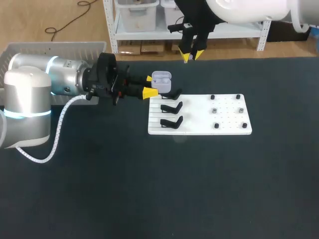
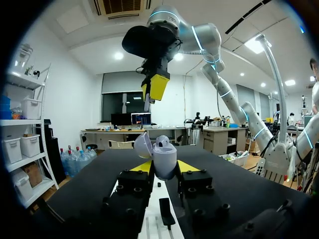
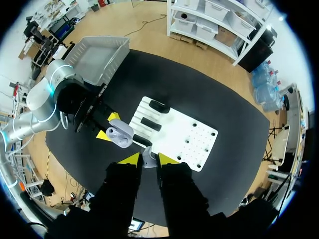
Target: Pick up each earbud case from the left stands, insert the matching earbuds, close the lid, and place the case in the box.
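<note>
The task looks to be in its middle part: 1 earbud case (image 1: 161,78) is off its stand with the lid open, but it is not yet filled, not closed and not in the box (image 1: 55,47), which stands at the upper left of the frame. On the white board (image 1: 199,130) in the centre, the 3 black stands (image 1: 172,106) at its left side carry no case. The dark pegs (image 1: 214,110) on its right side are too small for me to say if earbuds sit there. The left arm (image 1: 60,79) comes in from the left, and the left arm's jaws hold the case from 2 sides, just above the top stand. In the left wrist view it sits tight between the yellow tips (image 2: 141,168). The right arm (image 1: 249,10) enters at the upper right. The right arm's jaws hang above the case and apart from it, nearly closed on a small pale thing (image 3: 148,160), in my judgement an earbud. What is left: insert the earbuds, close the lid, bring the case to the box.
</note>
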Controlling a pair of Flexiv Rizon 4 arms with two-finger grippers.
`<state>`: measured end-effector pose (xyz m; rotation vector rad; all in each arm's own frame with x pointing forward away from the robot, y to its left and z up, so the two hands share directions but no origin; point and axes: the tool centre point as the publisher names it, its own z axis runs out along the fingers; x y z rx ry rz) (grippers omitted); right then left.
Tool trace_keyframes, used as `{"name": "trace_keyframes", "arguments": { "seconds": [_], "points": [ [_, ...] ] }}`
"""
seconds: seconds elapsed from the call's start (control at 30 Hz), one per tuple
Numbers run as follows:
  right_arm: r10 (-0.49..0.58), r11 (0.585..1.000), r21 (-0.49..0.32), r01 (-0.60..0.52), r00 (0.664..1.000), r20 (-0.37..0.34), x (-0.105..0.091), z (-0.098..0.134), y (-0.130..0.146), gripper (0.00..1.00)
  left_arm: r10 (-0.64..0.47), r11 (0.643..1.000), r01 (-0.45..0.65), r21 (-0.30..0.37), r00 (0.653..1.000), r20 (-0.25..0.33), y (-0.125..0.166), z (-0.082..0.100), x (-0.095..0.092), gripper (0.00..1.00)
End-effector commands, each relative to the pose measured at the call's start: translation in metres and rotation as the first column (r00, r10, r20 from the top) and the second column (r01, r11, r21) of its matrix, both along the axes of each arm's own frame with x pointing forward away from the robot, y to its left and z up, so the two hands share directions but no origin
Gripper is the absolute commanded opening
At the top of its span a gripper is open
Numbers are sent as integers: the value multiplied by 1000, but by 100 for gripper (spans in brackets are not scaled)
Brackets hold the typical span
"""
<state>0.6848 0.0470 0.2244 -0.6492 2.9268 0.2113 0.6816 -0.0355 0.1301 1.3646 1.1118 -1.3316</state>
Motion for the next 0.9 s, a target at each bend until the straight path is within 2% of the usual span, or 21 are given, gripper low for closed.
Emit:
{"name": "trace_keyframes", "arguments": {
  "seconds": [0.03, 0.13, 0.27, 0.5, 0.6, 0.9],
  "points": [
    [35, 999, 8, -35, 998, 46, -12, 15, 3, 0, 5, 1000, -5, -1, 1000, 3, 0, 0, -2, 0],
    [71, 997, 28, -74, 994, 84, -19, 31, 9, 0, 5, 1000, -5, -1, 1000, 3, 0, 0, -2, 0],
    [142, 990, 12, -144, 984, 111, -30, 43, 23, 0, 5, 1000, -5, -1, 1000, 3, 0, 0, -2, 0],
    [195, 981, -36, -193, 977, 81, -40, 44, 41, 0, 5, 1000, -5, -1, 1000, 3, 0, 0, -2, 0],
    [155, 986, -68, -152, 987, 51, -41, 39, 46, 0, 5, 1000, -5, -1, 1000, 3, 0, 0, -2, 0],
    [12, 996, -89, -12, 1000, -2, -42, 24, 58, 0, 5, 1000, -5, -1, 1000, 3, 0, 0, -2, 0]
  ]
}}
